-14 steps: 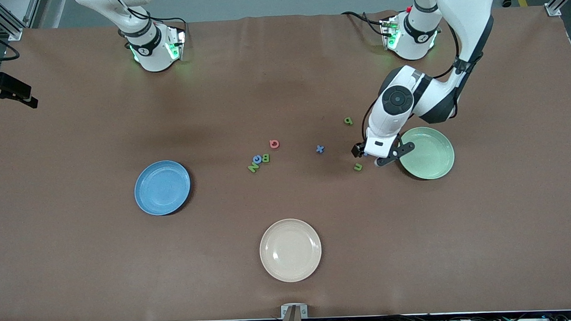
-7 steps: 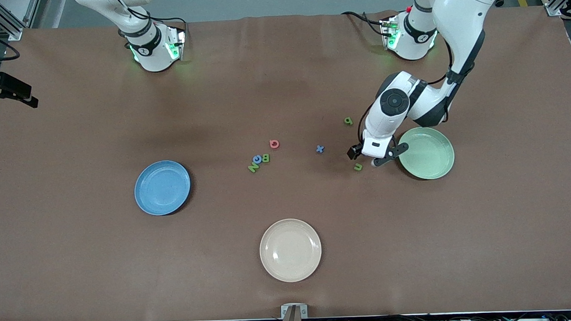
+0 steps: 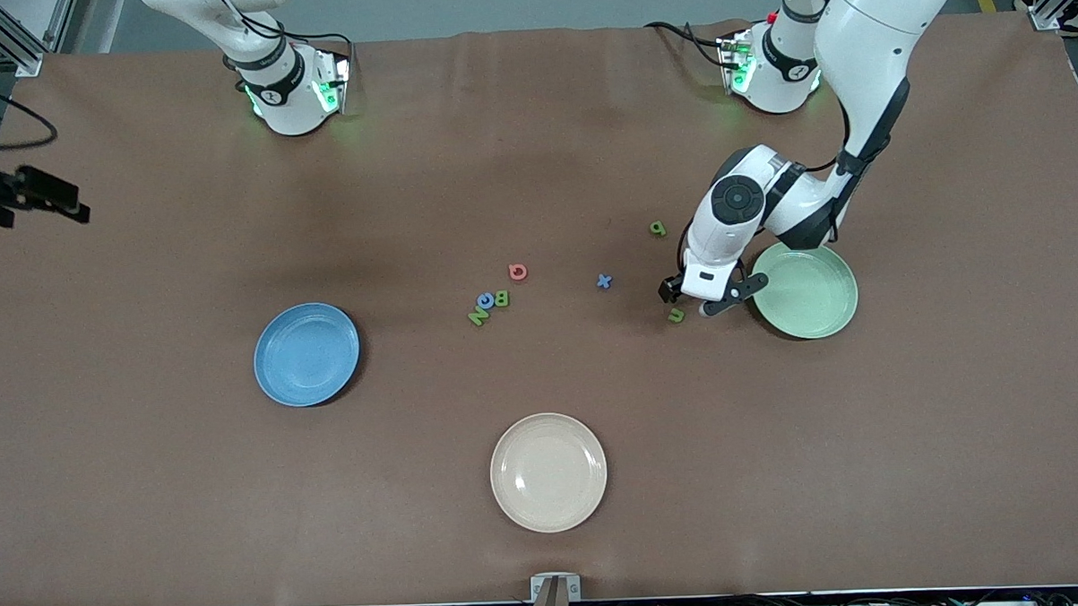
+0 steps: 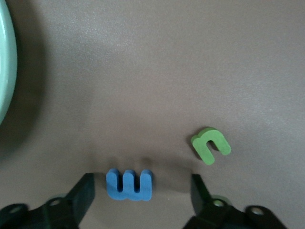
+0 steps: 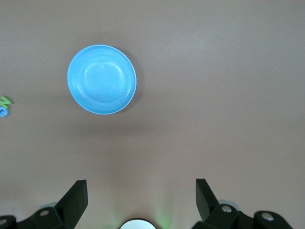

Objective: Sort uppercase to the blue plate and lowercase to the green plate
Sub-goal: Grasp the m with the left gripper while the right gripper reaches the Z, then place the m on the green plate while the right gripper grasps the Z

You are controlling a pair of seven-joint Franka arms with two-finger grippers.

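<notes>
Lowered since the earlier frame, the left gripper (image 4: 142, 191) straddles the blue m (image 4: 129, 184) with fingers wide beside the green plate (image 3: 806, 290), ready to pinch; the right gripper (image 5: 141, 200), also wide, moves high up, well to the side of the blue plate (image 5: 102, 79).

The pale mint-green round plate (image 4: 5, 71) is cut off by the left wrist view's edge, and the small blue foam m (image 4: 129, 185) is hidden in the front view.

The matt, faintly grained brown desk (image 4: 190, 57) carries a soft foam blue m (image 4: 129, 184) and a glossy green plate (image 3: 806, 290) (smooth-rimmed).
</notes>
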